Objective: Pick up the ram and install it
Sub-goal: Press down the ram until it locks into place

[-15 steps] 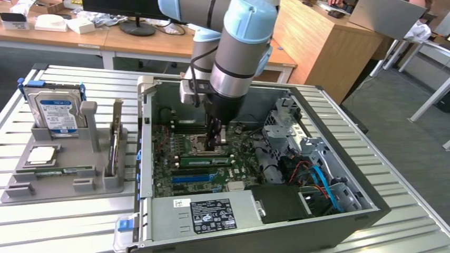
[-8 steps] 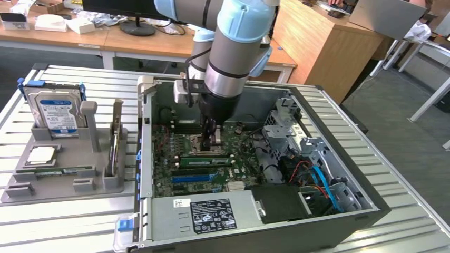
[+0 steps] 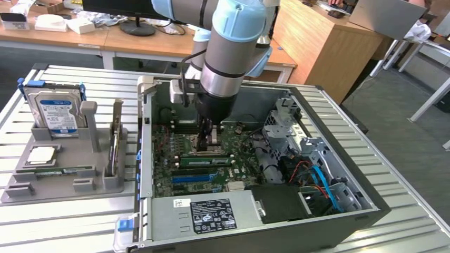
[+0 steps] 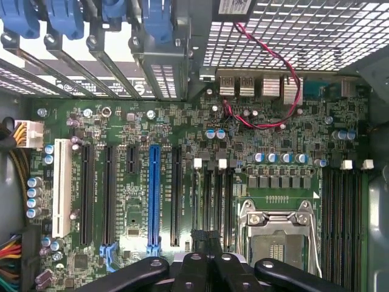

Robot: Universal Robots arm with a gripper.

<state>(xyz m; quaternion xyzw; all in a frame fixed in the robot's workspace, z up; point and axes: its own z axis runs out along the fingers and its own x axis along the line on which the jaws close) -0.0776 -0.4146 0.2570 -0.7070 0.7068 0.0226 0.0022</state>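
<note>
The long, thin green circuit-board ram stick sits edge-up on the green motherboard inside the open dark-grey computer case, just beside the black gripper, whose shut fingers seem lowered to press it home, contact unclear.

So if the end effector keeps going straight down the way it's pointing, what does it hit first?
Most likely the motherboard: the end effector points down at the long black slots beside the CPU socket. The gap above them is hard to judge.
</note>
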